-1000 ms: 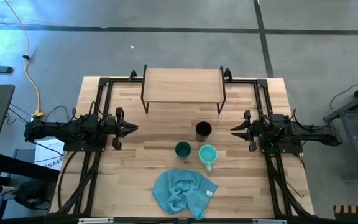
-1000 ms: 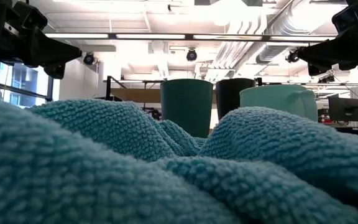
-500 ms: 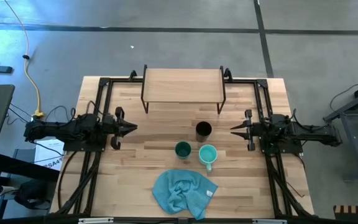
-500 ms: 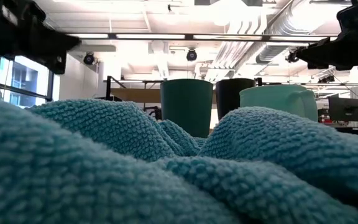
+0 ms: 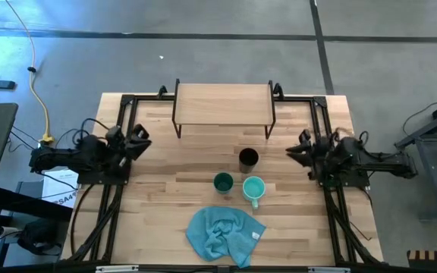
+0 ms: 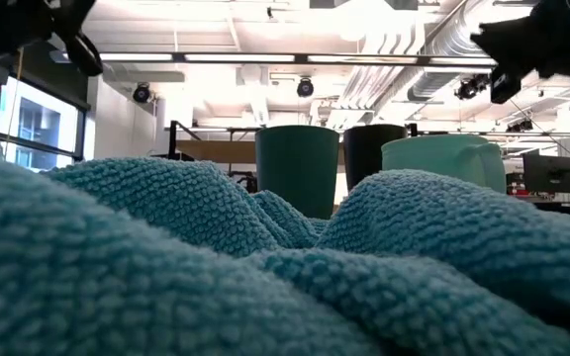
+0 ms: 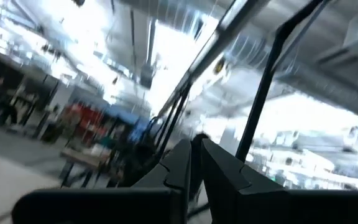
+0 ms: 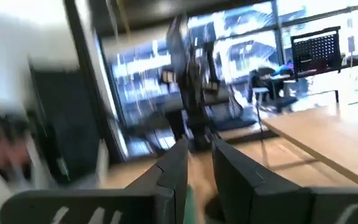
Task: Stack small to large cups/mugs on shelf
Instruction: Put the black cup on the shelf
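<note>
The tall black cup (image 5: 248, 158), the short dark teal cup (image 5: 223, 182) and the light turquoise handled mug (image 5: 253, 187) stand upright on the tabletop near its middle. In the low view the teal cup (image 6: 297, 168), the black cup (image 6: 372, 153) and the mug (image 6: 441, 158) show behind the cloth. The wooden shelf (image 5: 223, 104) stands on its black legs at the far edge and is bare. My left gripper (image 5: 144, 139) is at the left, shut and empty. My right gripper (image 5: 292, 150) is at the right, to the right of the black cup, part open and empty.
A crumpled blue cloth (image 5: 224, 233) lies near the front edge, in front of the cups, and fills the lower part of the low view (image 6: 216, 267). Black arm frames run along the table's left side (image 5: 116, 205) and right side (image 5: 340, 212).
Both grippers have risen from their resting height and tipped upward. My left gripper has drawn back toward the table's left and far edges. My right gripper has shifted a little toward the far edge. The cups, the mug and the cloth have stayed put.
</note>
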You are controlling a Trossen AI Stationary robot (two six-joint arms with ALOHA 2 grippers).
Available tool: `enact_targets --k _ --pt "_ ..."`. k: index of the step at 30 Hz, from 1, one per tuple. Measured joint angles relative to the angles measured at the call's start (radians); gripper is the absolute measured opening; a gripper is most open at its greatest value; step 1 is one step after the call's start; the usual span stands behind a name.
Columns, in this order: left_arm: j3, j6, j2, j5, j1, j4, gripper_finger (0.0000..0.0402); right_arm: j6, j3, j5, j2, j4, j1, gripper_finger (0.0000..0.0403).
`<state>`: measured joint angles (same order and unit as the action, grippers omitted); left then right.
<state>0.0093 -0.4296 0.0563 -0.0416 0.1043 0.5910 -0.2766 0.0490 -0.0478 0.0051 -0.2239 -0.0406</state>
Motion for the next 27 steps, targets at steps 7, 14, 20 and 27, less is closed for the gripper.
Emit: enact_targets --k 7,14,20,27 --pt "0.000 -0.181 0.000 0.007 0.000 0.044 0.0031 -0.290 0.001 0.033 0.000 -0.258 0.000 0.0067" --pt "0.000 -0.332 0.000 0.007 0.000 0.038 0.0031 -0.378 0.001 0.051 0.000 -0.422 0.000 0.0067" --pt "0.000 -0.329 0.000 -0.009 0.000 -0.007 0.0031 -0.330 0.002 0.067 0.000 -0.404 0.000 0.0067" --pt "0.000 -0.325 0.000 -0.011 0.000 -0.017 0.0031 -0.270 0.002 0.067 0.000 -0.407 0.000 0.0067"
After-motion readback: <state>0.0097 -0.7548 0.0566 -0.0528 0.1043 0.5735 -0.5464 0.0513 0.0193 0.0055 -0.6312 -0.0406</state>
